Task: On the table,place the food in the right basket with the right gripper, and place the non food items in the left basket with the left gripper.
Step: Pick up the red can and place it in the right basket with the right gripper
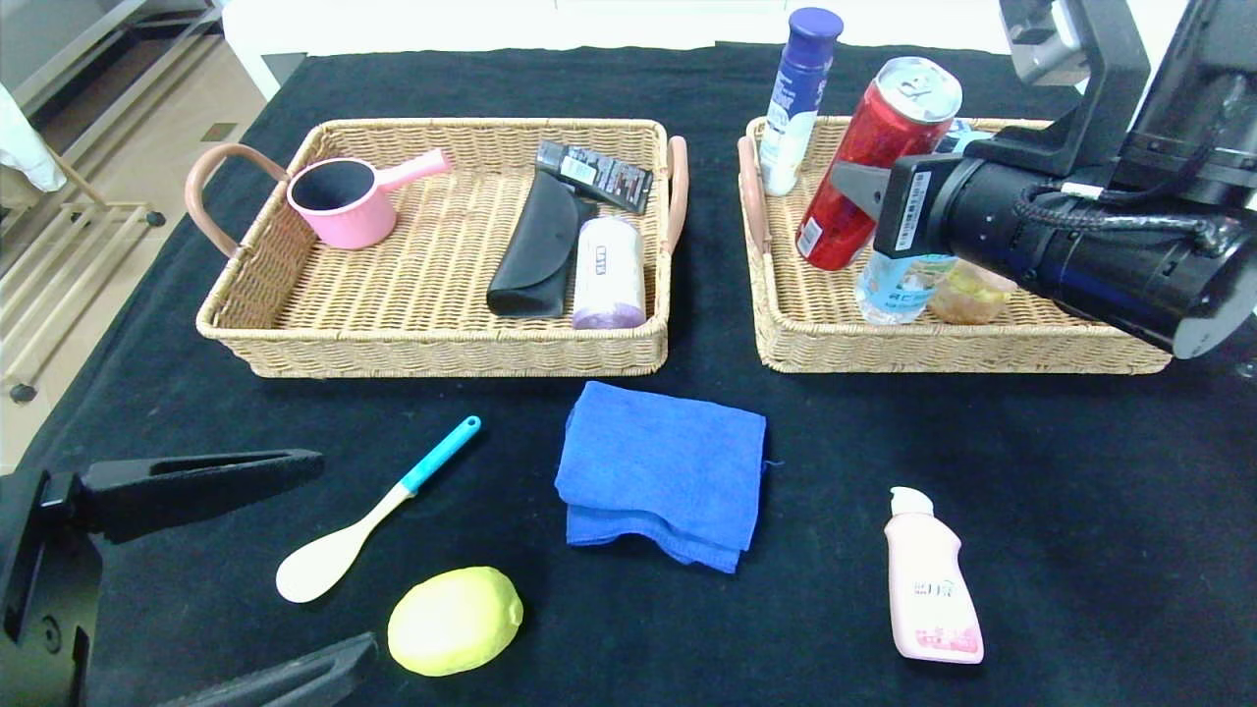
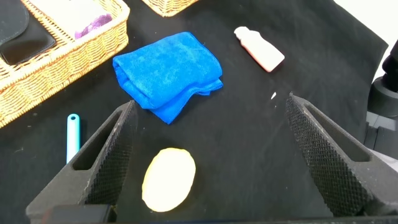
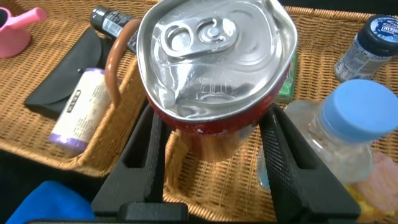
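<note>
Red can [image 3: 214, 68] between right end effector [image 3: 211, 162] fingers

My left gripper [image 2: 208, 155] hangs over the black table [image 2: 261, 124] with its two ribbed fingers [image 2: 106, 155] spread wide and nothing between them but cloth and fruit; taking the folded blue cloth [image 2: 168, 73] as my landmark, the yellow lemon [image 2: 168, 179] lies nearer to me than the cloth, just inside my one finger and not touching it; the teal spoon handle [image 2: 73, 137] shows beside that same finger, on its outer side; the small pink bottle [image 2: 259, 48] lies on its side beyond the cloth, well apart from it; a wicker basket [image 2: 62, 56] sits near the cloth's other side, with a pale purple roll [image 2: 92, 23] and a dark case [image 2: 22, 43] inside.
</note>
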Controlling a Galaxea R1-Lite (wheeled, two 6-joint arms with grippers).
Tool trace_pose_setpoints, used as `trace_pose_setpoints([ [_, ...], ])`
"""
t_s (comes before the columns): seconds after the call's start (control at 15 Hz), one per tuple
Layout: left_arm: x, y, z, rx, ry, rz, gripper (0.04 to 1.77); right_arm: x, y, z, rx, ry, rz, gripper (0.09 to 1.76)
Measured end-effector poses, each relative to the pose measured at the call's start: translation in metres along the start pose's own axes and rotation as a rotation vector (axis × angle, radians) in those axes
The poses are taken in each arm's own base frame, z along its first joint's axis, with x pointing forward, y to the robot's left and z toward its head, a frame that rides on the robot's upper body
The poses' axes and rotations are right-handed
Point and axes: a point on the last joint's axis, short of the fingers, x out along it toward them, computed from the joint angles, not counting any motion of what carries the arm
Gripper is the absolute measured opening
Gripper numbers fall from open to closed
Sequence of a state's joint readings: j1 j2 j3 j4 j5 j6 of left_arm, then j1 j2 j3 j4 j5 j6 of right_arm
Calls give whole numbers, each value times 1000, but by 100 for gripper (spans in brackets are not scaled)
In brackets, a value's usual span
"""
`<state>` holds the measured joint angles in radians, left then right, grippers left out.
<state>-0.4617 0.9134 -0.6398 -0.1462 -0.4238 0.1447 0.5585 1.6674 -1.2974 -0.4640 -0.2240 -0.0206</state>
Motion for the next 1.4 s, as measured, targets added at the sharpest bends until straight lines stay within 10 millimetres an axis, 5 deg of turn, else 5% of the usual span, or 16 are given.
trace_pose_setpoints([
  [0.93,0,0,-1,5,5,-2,172,32,-7,-22,-13,43,-40,97],
  [1.4,0,0,-1,6,5,-3,172,31,-8,-23,-13,44,-45,138],
])
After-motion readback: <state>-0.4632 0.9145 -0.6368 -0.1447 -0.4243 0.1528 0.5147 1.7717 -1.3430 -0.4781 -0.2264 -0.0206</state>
